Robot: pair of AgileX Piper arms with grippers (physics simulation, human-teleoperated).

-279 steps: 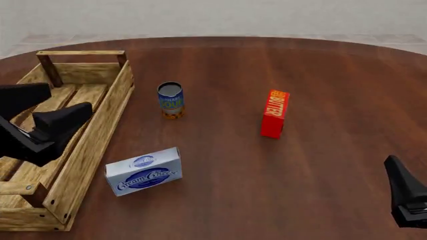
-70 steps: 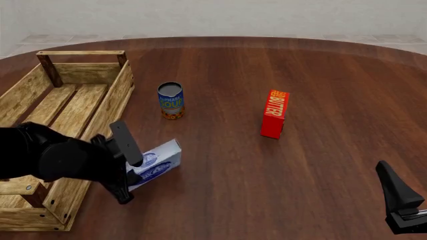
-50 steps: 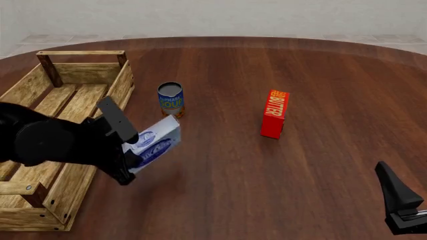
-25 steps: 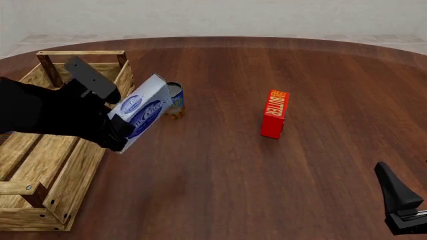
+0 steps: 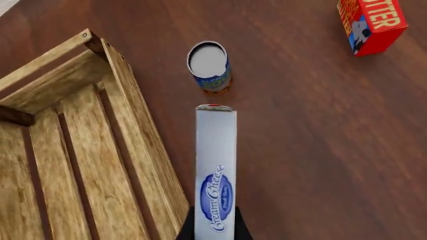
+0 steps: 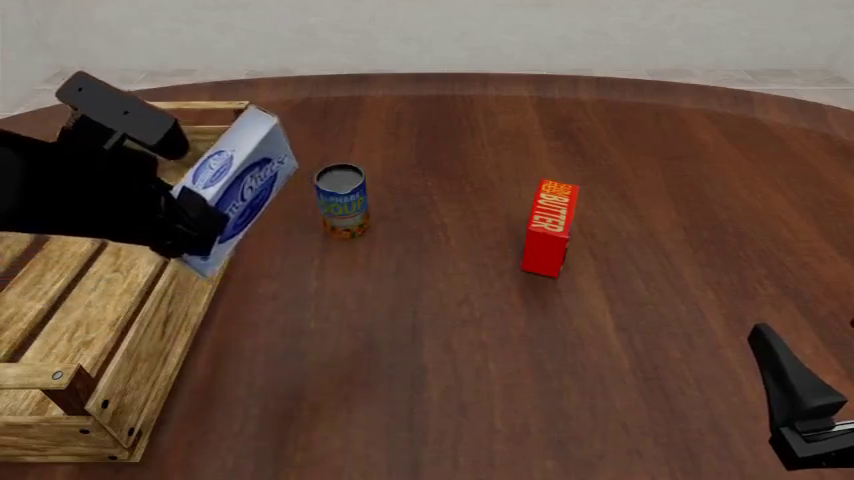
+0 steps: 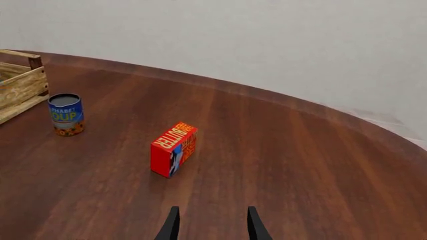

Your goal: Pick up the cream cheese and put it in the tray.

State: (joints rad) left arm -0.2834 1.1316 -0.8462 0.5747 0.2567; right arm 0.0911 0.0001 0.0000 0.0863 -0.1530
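I've got the cream cheese (image 6: 238,190) pinched in the left gripper (image 6: 180,200), lifted clear of the table (image 6: 534,370) and tilted, logo face pointing toward the cam. In the front view the box hangs right over the tray (image 6: 94,330), above its right side wall near the far end, w/ the lower corner of the box just over that rail. Can't tell whether it touches the wood there.

Left wrist cam: I'm looking down the narrow edge of the cream cheese (image 5: 215,170), script readable along it, left gripper fingers (image 5: 188,230) clamped on both flat sides at the near end. Below it sits the tray wall (image 5: 143,140) to one side and bare table to the other, so the box is straddling the rail, not yet inside the slats.

Soup can (image 6: 340,201) stands upright on the table just beside the tray, near the held box but apart from it. Red butter box (image 6: 549,228) lies on its long narrow side, well apart to the right.

Right gripper (image 7: 211,225) is spread, holding nothing, low at the near right corner of the front view; its wrist cam looks at the butter box (image 7: 173,149) and can (image 7: 66,114).
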